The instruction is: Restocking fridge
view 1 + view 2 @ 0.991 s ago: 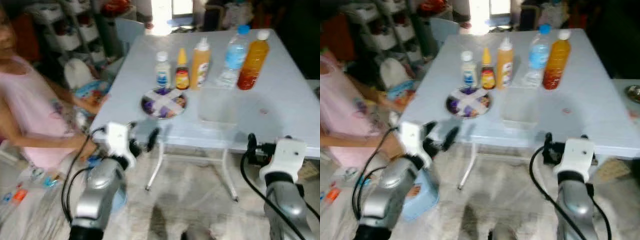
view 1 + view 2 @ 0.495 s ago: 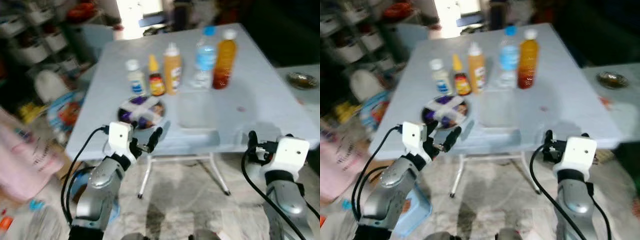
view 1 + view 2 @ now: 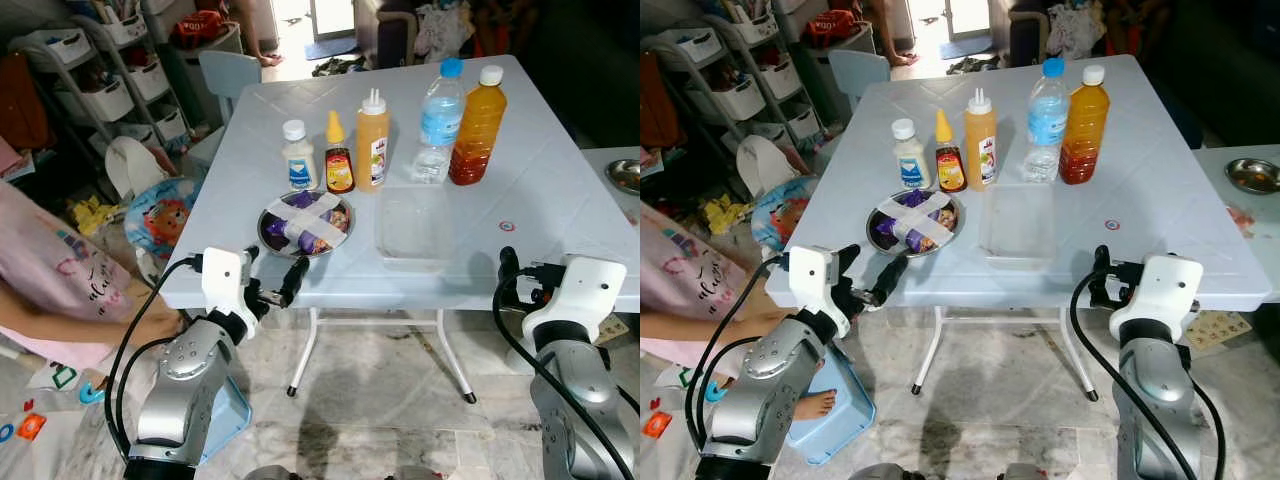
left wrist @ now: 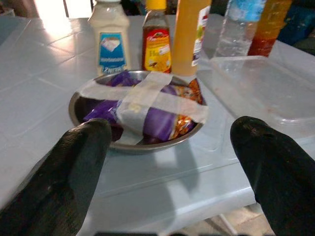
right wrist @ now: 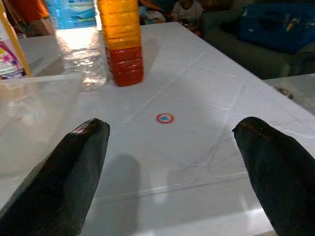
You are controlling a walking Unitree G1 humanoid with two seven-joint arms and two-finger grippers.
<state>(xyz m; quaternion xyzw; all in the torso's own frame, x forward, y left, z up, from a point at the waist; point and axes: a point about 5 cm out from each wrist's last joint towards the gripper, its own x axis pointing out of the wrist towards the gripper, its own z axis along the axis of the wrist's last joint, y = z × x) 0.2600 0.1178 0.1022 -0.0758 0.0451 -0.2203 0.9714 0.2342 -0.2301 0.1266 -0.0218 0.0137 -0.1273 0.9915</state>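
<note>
Left gripper (image 4: 162,162) held low at the near edge of the table (image 3: 560,180), fingers (image 4: 74,172) spread wide, gripping nothing. Straight ahead of those fingers, just beyond the tips: a metal bowl (image 3: 305,223) of purple packets, crossed with two strips of pale tape (image 4: 147,98). Behind the bowl, farther from the fingers, a row of three: white bottle (image 3: 296,156), small brown sauce bottle (image 3: 339,166) with a yellow cap, taller yellow squeeze bottle (image 3: 373,141), standing close side by side. Off toward the right-hand finger, a clear tray (image 3: 414,227) lying flat beside the bowl, apart from it. Past the tray, a water bottle (image 3: 438,122) with a blue cap and an orange juice bottle (image 3: 477,126) with a white cap, upright and near each other.

Right gripper (image 5: 167,172) likewise at the table's near edge, fingers (image 5: 64,177) wide apart, empty. Ahead between them: bare tabletop with a small round red-and-blue sticker (image 5: 165,118); beyond that, the juice bottle and water bottle; the tray's corner beside the one finger.

Well off to the side of the left fingers, a person in a pink top (image 3: 50,290) upright beside the table, hand (image 3: 150,325) low near the left arm. Nearby, a light blue basin (image 3: 835,415) on the floor, shelves (image 3: 110,80) with white bins and a pale chair (image 3: 228,72) behind the table. A small steel dish (image 3: 1252,175) on a second surface beyond the right fingers.
</note>
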